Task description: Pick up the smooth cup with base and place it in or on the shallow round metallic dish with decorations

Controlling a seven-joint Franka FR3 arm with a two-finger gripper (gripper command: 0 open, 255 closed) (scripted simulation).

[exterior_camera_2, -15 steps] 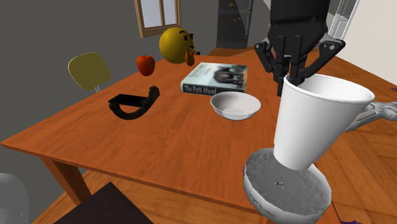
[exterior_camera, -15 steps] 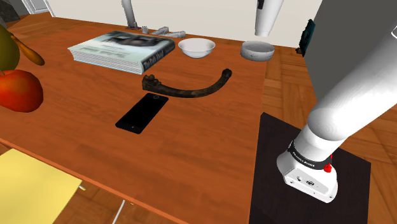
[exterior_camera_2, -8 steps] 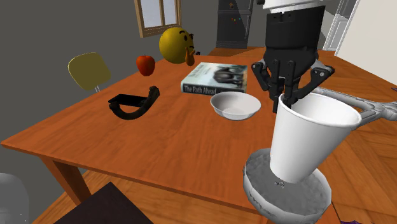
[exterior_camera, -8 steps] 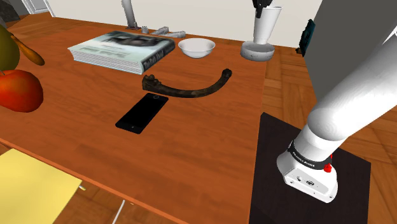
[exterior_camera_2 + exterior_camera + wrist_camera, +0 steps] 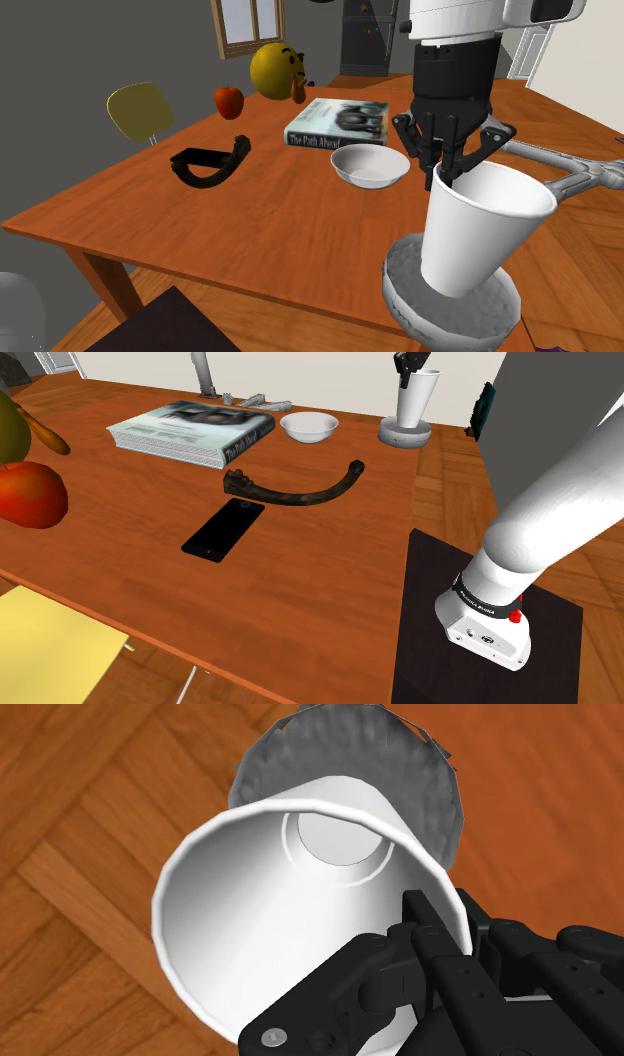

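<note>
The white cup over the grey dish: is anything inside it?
Empty: the wrist view looks down into the cup, and its white walls and round bottom are bare.

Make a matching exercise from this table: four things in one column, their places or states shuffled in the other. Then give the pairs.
Things
1. white cup
2. grey dish
3. white bowl
4. black phone

Places or states
A. lying flat on the table beside the dark curved bar
B. directly beneath the cup
C. clamped at its rim by the jaws
D. empty, standing between the book and the dish

Pairs: 1-C, 2-B, 3-D, 4-A
</note>
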